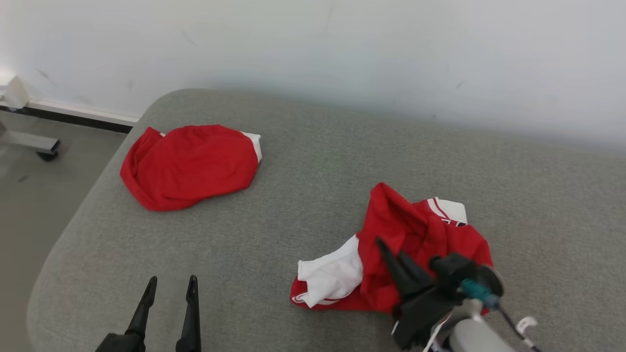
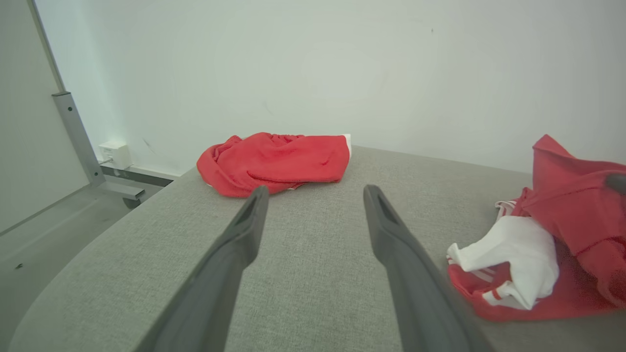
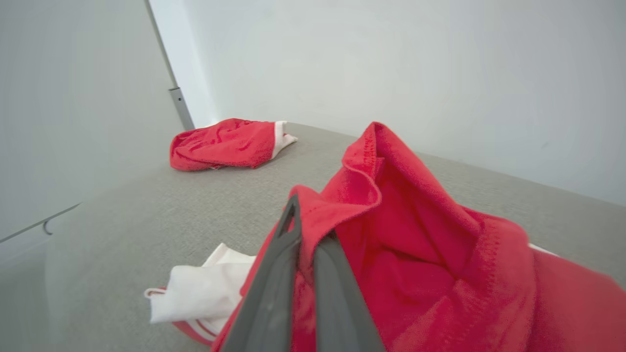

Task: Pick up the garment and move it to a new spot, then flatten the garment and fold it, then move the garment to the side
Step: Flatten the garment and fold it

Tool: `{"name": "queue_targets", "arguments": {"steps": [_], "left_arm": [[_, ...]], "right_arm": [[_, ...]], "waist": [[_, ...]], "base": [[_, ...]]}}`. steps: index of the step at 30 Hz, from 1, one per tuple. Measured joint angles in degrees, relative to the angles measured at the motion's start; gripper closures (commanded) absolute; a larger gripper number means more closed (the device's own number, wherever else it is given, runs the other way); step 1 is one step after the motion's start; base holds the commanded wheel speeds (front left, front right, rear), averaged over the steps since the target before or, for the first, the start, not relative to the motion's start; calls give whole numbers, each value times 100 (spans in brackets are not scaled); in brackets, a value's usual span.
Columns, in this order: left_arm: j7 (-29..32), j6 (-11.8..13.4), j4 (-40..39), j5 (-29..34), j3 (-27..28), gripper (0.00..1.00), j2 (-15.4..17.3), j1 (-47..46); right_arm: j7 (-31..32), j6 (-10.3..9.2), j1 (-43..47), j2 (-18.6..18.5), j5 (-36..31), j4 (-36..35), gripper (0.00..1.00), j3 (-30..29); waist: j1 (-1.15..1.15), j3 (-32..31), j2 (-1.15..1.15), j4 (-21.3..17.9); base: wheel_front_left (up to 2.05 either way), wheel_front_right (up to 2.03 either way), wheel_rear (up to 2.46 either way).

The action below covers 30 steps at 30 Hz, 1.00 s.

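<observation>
Your right fingers [image 3: 281, 259] are pinched shut on a fold of the crumpled garment [image 1: 420, 234], lower right of the head view; your left fingers [image 1: 144, 305] gape empty. Moving, flattening and folding are all left to do.

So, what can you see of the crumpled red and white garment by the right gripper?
The crumpled red and white fabric garment lies bunched on the grey padded surface, one red fold raised into a peak, a white part hanging out on its left. The right gripper is shut on the red fold.
</observation>
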Motion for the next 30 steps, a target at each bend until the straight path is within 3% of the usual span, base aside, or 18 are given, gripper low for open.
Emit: {"name": "queue_targets", "arguments": {"steps": [14,19,24,25,26,27,30], "left_arm": [[0,0,2,-7,-49,0,-24,61],[0,0,5,-9,-70,0,-25,62],[0,0,14,-18,-102,0,-27,59],[0,0,19,-18,-108,0,-26,58],[0,0,26,-19,-102,0,-26,57],[0,0,32,-20,-102,0,-26,55],[0,0,41,-25,-80,0,-26,56]], "right_arm": [[-1,1,699,-1102,-148,-1725,100,-1931],[-1,0,1270,-1384,-107,-1764,100,-2505],[74,0,1611,-1366,-32,-1560,100,-2754],[132,0,1672,-1336,1,-1470,80,-2753],[130,0,1731,-1293,11,-1423,80,-2760],[126,0,1756,-1250,31,-1380,0,-2766],[98,0,1806,-1118,54,-1332,0,-2794]], "waist": [[0,-18,0,-681],[0,-25,0,-819],[0,-9,0,-815],[0,-4,0,-810],[0,2,0,-808],[0,7,0,-809],[0,11,0,-835]], "base": [[0,0,0],[0,0,0],[0,0,0],[0,0,0],[0,0,0],[0,0,0],[0,0,0]]}}
